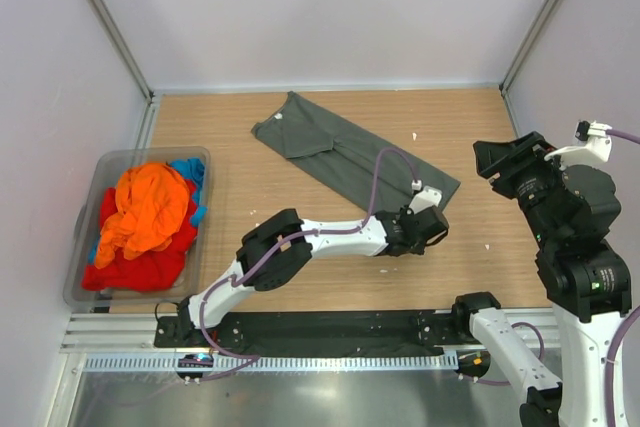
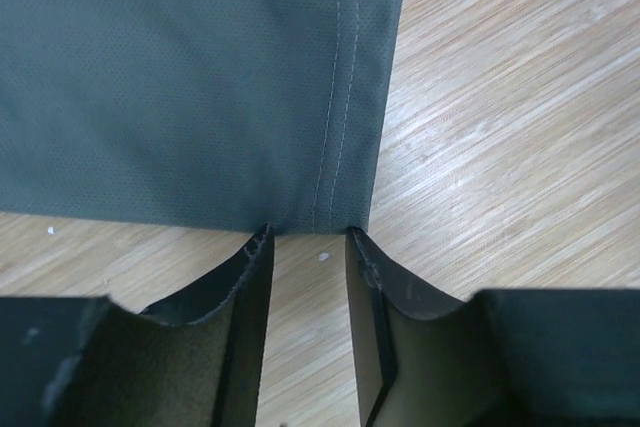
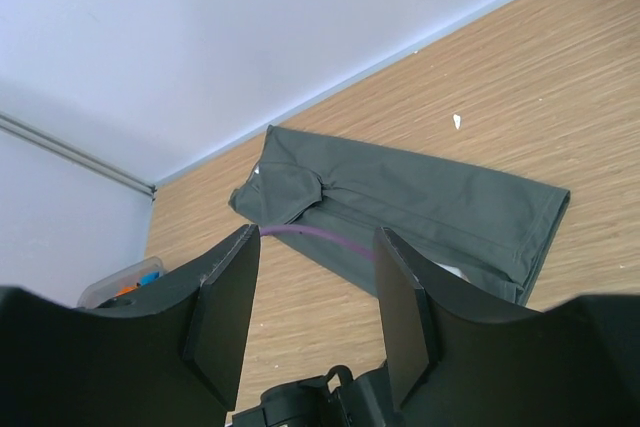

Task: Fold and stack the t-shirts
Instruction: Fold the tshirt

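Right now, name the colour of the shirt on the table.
The shirt is plain dark grey-green, clearest in the left wrist view.

White links and black joint housings on left arm (image 1: 340, 237); purple cable (image 1: 377, 177) loops at its 12 o'clock. Bulkier right arm (image 1: 585, 277) mostly black, white lower link. On left gripper (image 2: 307, 235), flat matte-black fingers (image 2: 240, 297), smooth edges.

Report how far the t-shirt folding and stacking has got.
Done: the grey-green shirt lies on the table, folded into a long strip. In hand: the left claw, jaws apart, sits at that shirt's hem corner, not gripping yet; the right claw hangs open and empty. Left: the orange shirt, red shirt and blue shirt lie crumpled in the bin; nothing is stacked.
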You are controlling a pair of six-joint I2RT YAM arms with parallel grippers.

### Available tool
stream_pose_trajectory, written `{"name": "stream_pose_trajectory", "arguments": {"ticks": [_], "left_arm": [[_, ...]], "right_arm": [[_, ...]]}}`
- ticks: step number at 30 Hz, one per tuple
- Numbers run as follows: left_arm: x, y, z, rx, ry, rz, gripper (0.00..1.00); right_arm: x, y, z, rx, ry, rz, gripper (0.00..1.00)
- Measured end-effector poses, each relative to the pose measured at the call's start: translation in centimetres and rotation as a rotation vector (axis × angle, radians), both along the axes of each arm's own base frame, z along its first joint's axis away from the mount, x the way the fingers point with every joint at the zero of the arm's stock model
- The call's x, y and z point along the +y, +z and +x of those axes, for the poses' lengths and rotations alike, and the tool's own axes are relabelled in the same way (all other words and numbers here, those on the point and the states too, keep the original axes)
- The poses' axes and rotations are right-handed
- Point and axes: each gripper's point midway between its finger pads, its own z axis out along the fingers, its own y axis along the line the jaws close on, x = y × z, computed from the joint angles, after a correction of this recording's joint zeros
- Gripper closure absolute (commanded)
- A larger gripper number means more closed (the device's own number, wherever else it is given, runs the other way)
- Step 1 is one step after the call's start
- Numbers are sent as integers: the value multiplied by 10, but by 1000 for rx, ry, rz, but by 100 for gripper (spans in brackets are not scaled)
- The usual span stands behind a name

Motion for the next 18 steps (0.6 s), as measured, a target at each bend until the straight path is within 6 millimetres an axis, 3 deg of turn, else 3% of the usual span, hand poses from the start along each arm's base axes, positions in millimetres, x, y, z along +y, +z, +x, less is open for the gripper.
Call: {"name": "stream_pose_trajectory", "arguments": {"ticks": [2,7,14,18], "left_arm": [[1,-1,-2,13,13,-2,57],[2,11,-9,67,80,-57,55],[7,43,-9,211,341,-222,56],[9,47,-9,294,478,-285,52]], "right_arm": [[0,0,0,1,-3,-1,45],[-1,0,0,-1,-7,1,45],[-2,1,-3,-10,-12,2,45],[-5,4,-6,-21,-26,1,45]]}}
